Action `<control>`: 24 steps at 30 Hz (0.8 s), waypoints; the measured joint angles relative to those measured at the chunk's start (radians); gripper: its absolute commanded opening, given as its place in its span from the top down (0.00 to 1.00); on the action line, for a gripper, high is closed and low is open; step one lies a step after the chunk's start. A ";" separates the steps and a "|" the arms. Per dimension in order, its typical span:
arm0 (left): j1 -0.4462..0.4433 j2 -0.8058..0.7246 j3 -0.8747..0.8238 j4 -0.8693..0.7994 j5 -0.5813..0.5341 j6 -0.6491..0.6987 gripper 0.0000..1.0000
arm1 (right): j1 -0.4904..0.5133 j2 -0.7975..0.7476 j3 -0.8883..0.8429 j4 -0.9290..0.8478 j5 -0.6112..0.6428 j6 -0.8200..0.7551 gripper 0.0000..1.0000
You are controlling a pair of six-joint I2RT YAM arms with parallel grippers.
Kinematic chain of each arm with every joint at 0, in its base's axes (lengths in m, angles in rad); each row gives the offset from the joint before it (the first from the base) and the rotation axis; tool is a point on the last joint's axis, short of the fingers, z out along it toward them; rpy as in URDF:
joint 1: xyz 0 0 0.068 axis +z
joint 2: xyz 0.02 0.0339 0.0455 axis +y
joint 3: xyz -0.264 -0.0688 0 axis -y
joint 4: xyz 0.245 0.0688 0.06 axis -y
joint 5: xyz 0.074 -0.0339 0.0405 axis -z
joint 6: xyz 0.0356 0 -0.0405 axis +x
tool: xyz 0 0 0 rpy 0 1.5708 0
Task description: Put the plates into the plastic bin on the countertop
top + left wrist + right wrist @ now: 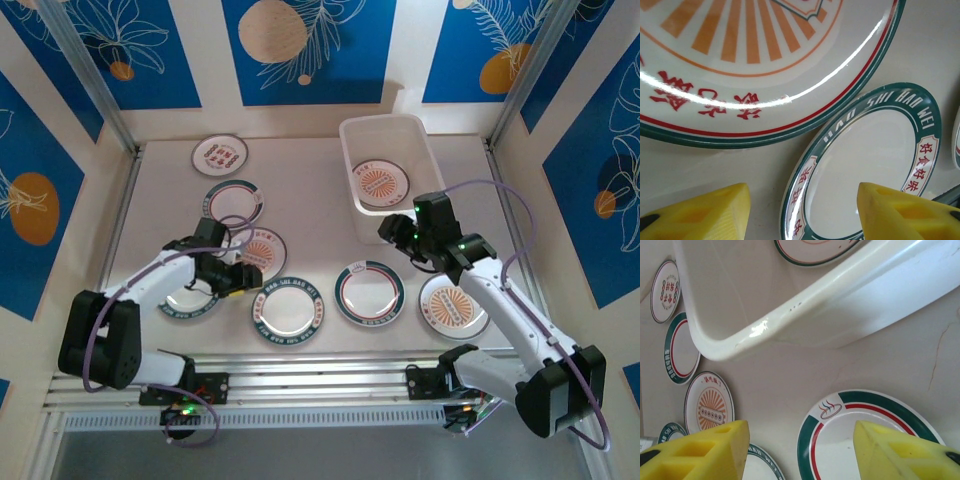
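On the left, the left gripper (248, 278) is hovering, yellow fingers (705, 212) parted and empty, over a glossy green-rimmed plate (870, 160), one of seven round glazed plates (369, 293) lying flat on the matte countertop (310, 170). At far right, the smooth translucent plastic bin (348, 150) is holding just one plate (380, 185), and the right gripper (392, 228) is hanging partly spread, gripping nothing, beside its near rounded corner.

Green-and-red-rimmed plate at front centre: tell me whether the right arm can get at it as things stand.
Probably yes. The right gripper hovers open right over that plate, which lies flat and alone on the countertop; the plastic bin sits beyond it, not in between.
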 measured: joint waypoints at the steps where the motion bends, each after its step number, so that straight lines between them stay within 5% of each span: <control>1: -0.004 0.000 -0.006 0.006 0.000 0.000 0.41 | 0.000 -0.001 -0.008 0.011 -0.008 -0.001 0.43; 24: -0.089 0.105 -0.038 0.037 -0.016 0.026 0.55 | 0.025 0.019 -0.073 0.111 -0.064 -0.016 0.49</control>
